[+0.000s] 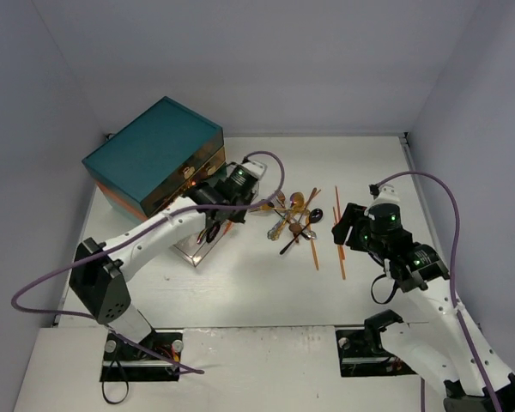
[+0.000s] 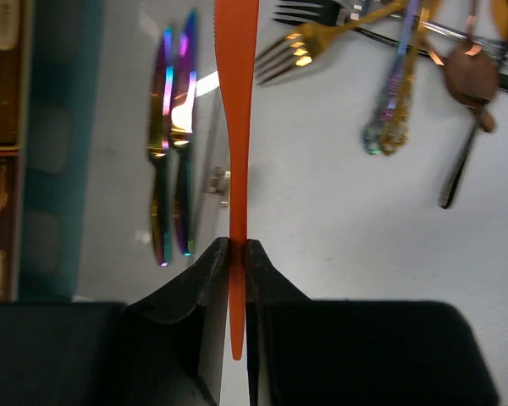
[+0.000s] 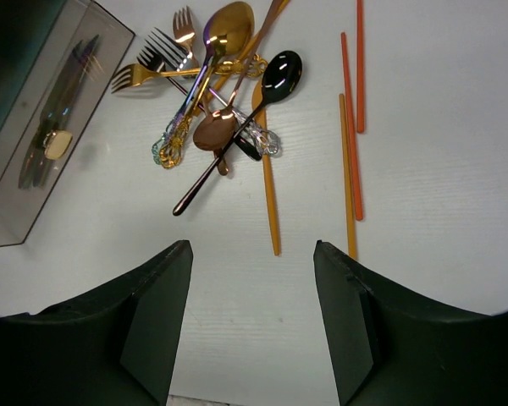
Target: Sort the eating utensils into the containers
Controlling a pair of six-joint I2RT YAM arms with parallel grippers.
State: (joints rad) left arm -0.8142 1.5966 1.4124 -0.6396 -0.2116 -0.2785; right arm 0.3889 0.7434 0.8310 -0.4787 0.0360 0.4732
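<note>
The left gripper [image 2: 237,249] has its two dark fingers pressed onto a slim, flat orange plastic utensil [image 2: 235,127]. It pinches the piece near the narrow end, so the broader end, faintly toothed like a knife blade, juts out ahead of the fingertips.

Just beside the fingers, on the side toward the teal box-shaped chest [image 1: 154,154], two rainbow-sheened metal knives [image 2: 171,144] lie in the see-through pull-out drawer [image 1: 195,253]. The orange piece runs parallel to them. That looks deliberate: held this way, it could drop in lengthwise with others of its kind. It hangs about over the drawer's front wall, close to the small pale knob [image 2: 219,182]. Whether it is fully inside the drawer's outline cannot be told.

The right gripper [image 3: 254,321] has its fingers spread wide with nothing between them. Ahead of the fingertips sits the tangled heap of gold forks and gold, black and coppery spoons [image 3: 216,131]. A yellow-orange knife [image 3: 271,203] reaches out of the heap toward the fingers. Three thin orange chopsticks [image 3: 351,152] lie apart from the heap, ahead of the other finger. The gripper stands well back from the heap, probably so it does not crowd the left arm's drop.
</note>
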